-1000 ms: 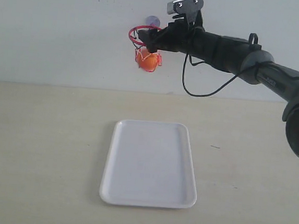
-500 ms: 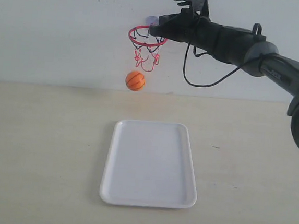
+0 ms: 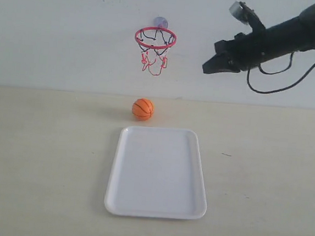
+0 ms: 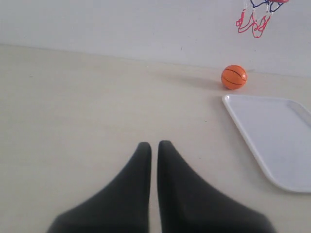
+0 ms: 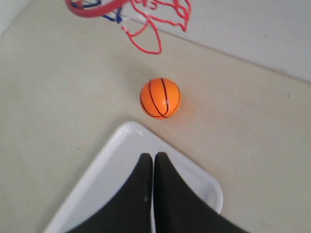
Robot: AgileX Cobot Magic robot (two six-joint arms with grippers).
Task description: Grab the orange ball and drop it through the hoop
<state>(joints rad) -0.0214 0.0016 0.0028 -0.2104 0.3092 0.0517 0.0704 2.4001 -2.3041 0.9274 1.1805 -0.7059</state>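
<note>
The orange ball (image 3: 143, 109) rests on the table just behind the white tray (image 3: 158, 173), under the hoop (image 3: 155, 38) that hangs on the back wall. Both wrist views show the ball too: the orange ball (image 4: 233, 77) and the orange ball (image 5: 160, 98), with the hoop's red net (image 5: 155, 24) above it. My right gripper (image 3: 208, 67) hangs high in the air to the right of the hoop, shut and holding nothing; its fingertips (image 5: 153, 156) meet. My left gripper (image 4: 154, 144) is low over the table, shut and empty, well away from the ball.
The white tray's rim (image 5: 121, 133) lies below the right gripper and the tray's edge (image 4: 243, 131) is to the side of the left one. A black cable (image 3: 276, 84) dangles from the right arm. Bare tan tabletop (image 3: 43, 158) surrounds the tray.
The ball has dropped out of the net and come down onto the table behind the tray. My right arm has pulled back to the right, away from the hoop.
</note>
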